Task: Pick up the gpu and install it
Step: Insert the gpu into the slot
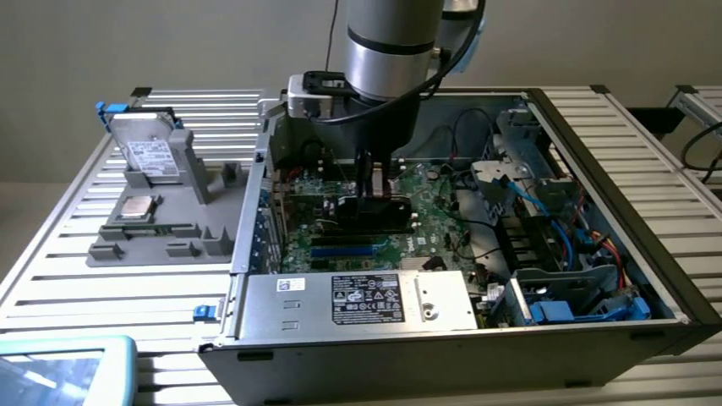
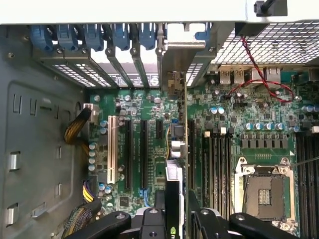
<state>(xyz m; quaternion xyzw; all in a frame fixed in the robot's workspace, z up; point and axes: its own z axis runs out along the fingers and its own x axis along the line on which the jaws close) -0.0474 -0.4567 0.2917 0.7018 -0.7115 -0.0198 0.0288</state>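
Exterior view: my jaws, partly closed, pinch the gpu (image 1: 373,213) by its upper edge over the motherboard (image 1: 434,199); I judge it light, stiff, fragile.

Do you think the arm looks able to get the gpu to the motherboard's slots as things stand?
Probably yes: the fingers hold the gpu on edge over the motherboard, the black slots lie bare, and the yellow cables sit well aside.

UR arm (image 1: 390,51) vert., wrist straight down, jaws pointing down, narrowed to slim gap, clamped on gpu (image 1: 378,213), held edge-on btw them
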